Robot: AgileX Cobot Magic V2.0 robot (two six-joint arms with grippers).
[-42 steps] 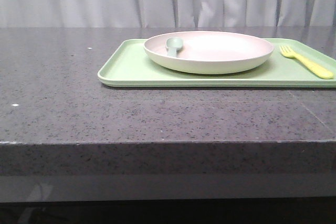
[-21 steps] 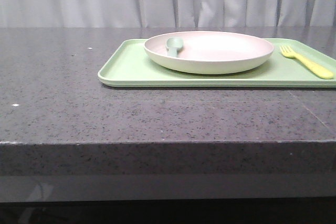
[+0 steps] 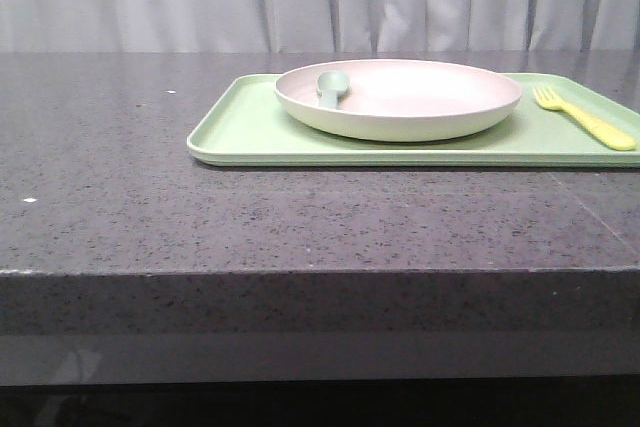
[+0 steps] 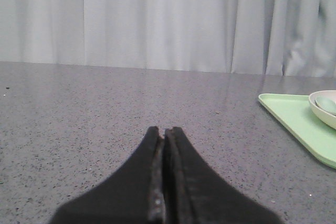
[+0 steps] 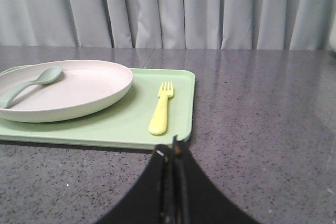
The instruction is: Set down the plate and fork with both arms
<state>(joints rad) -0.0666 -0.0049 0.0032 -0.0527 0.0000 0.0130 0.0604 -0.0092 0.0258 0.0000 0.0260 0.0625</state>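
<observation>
Nothing has moved since the earlier frame. The plate [image 3: 398,99] sits on the green tray [image 3: 245,132] with the spoon [image 3: 331,87] in it, and the fork [image 5: 160,109] lies on the tray beside it, just ahead of the clenched, empty right tool [image 5: 174,153]. The left tool [image 4: 164,140], also clenched and empty, hovers over bare worktop [image 4: 94,108], well apart from the tray.

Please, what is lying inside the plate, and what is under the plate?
Inside the plate lies a blue-green spoon, bowl up on the rim. Under it is the green tray; the tray surface beneath the plate is covered.
</observation>
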